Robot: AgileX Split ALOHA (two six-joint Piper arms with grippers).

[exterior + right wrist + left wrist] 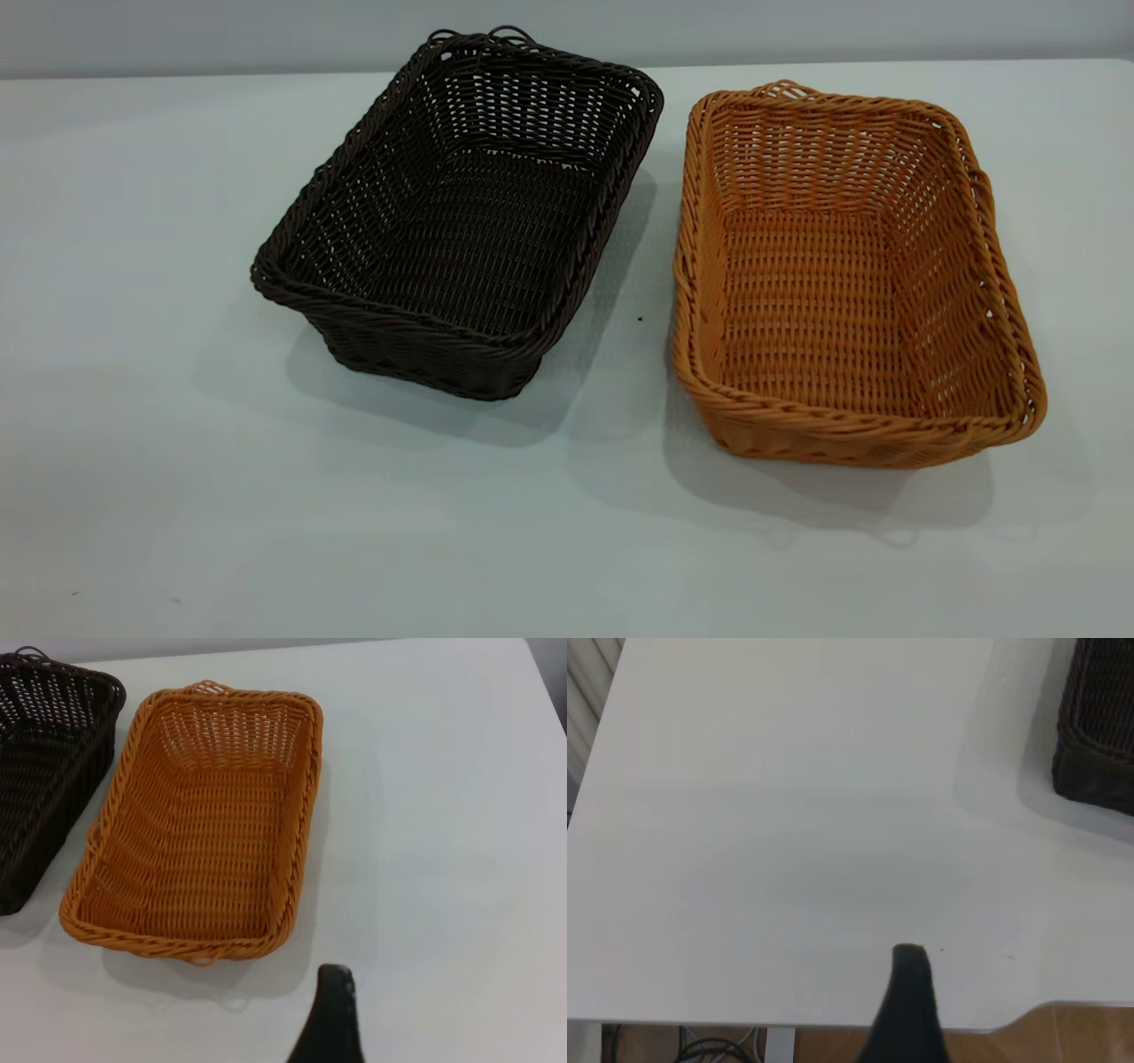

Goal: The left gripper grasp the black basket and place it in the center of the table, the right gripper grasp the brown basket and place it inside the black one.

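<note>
Exterior view, black basket (461, 221) woven, beside orange-tan brown basket (850, 283)

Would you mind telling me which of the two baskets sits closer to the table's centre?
The black basket: it stands nearer the middle of the table, while the brown basket stands apart on its right.

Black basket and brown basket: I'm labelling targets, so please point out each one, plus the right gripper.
black basket (461, 239), exterior view, on its woven floor.
brown basket (824, 301), exterior view, on its woven floor.
right gripper (334, 988), right wrist view, on its dark finger tip.
</note>
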